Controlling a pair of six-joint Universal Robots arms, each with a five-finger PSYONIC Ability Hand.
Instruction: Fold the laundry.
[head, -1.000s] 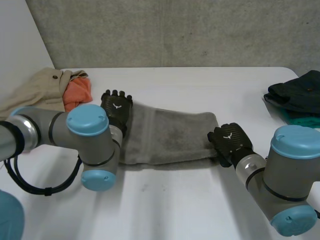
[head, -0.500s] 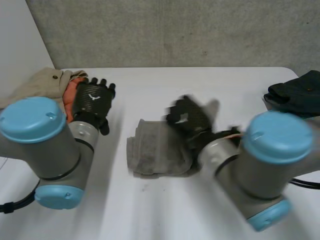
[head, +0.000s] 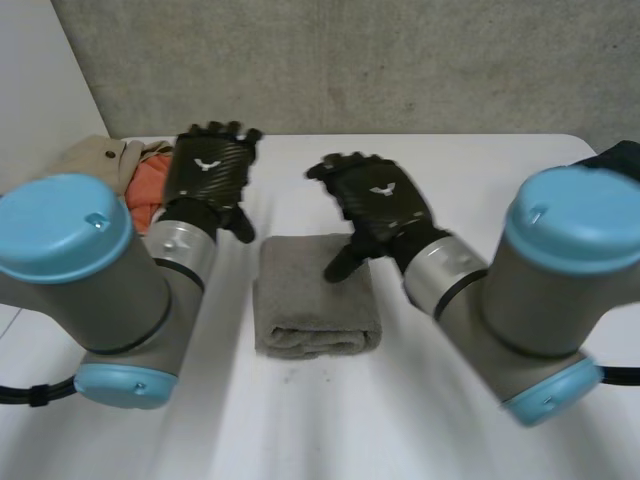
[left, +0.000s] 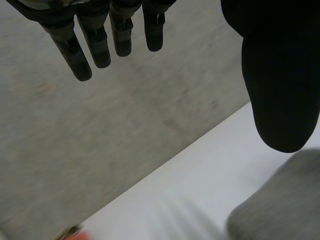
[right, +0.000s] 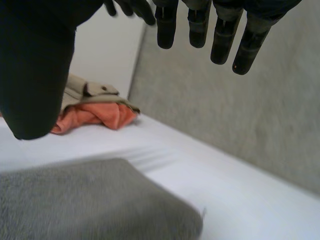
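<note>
A grey towel (head: 315, 295) lies folded into a small rectangle in the middle of the white table (head: 330, 420). My left hand (head: 208, 175) is raised above the table to the towel's left, open, fingers straight, holding nothing. My right hand (head: 378, 205) hovers over the towel's far right corner, open and empty. In the left wrist view the straight fingers (left: 95, 42) point at the back wall, with a corner of the towel (left: 280, 205) below the thumb. The right wrist view has the towel (right: 85, 205) under the open fingers (right: 220, 35).
A beige garment (head: 95, 160) and an orange cloth (head: 150, 185) are piled at the table's far left, also seen as beige garment (right: 90, 92) and orange cloth (right: 95, 115) in the right wrist view. A dark garment (head: 615, 155) lies at the far right edge.
The towel lay stretched out with a hand at each end; the right hand carried its end over to the left, folding it in half, then let go. Both hands have lifted.
</note>
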